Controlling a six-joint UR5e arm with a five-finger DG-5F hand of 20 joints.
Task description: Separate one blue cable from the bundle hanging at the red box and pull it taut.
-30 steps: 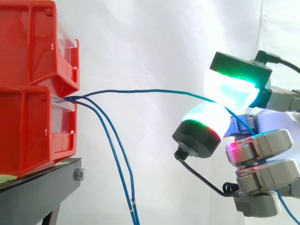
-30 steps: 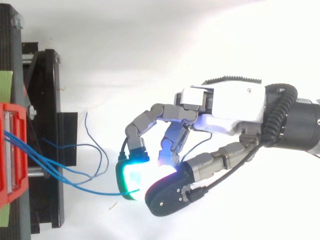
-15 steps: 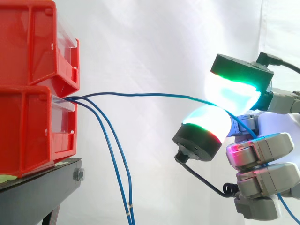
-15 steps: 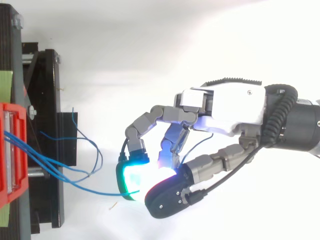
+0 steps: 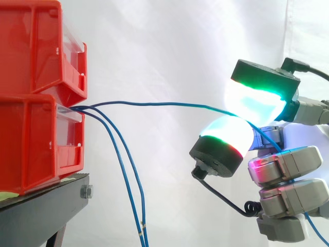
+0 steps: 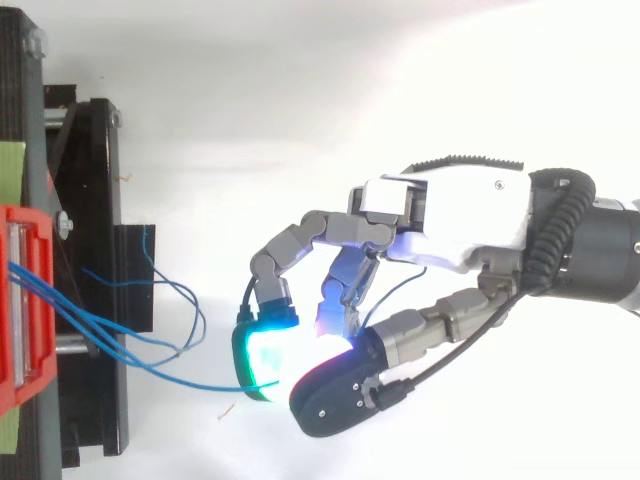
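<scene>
Pinching 1 blue cable (image 5: pixel 154 103), robot hand (image 6: pixel 450 215) seemingly unmoved, hanging cables (image 5: pixel 142 231) barely shifted

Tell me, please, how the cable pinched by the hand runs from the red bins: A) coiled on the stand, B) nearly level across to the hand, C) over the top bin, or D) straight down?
B: the cable runs nearly level from the bins to the hand, pinched between its pads, while two others hang down.
</scene>
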